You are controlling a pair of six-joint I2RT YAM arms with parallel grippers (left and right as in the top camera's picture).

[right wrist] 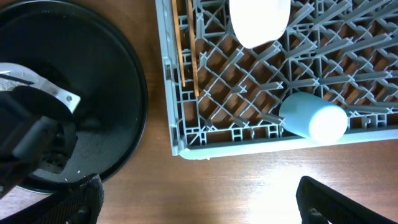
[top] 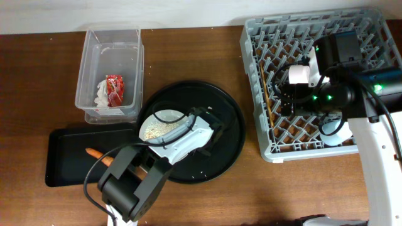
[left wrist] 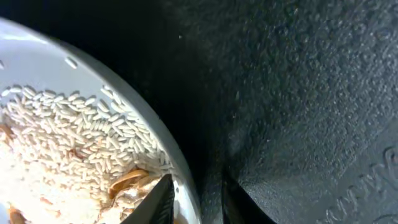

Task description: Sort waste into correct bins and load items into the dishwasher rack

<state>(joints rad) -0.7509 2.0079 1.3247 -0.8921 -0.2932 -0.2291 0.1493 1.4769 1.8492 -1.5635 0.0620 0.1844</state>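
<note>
The round pale dish (top: 157,123) sits on the large round black tray (top: 220,107) and holds beige crumbly food scraps (left wrist: 68,143). My left gripper (top: 186,127) is part open around the dish's right rim (left wrist: 186,180), one finger inside and one outside. The dishwasher rack (top: 251,37) at the right holds two chopsticks (top: 265,94), a white cup (top: 300,74) and a pale blue cup (right wrist: 314,118) on its side. My right gripper (right wrist: 199,199) is open and empty above the rack's front edge. The clear tub (top: 88,63) holds the tissue (top: 100,94) and red wrapper (top: 115,88).
The flat black tray (top: 63,157) at the front left holds the carrot piece (top: 94,152). Bare wooden table (top: 301,188) lies in front of the rack and the round tray. My right arm (top: 377,125) reaches over the rack's right side.
</note>
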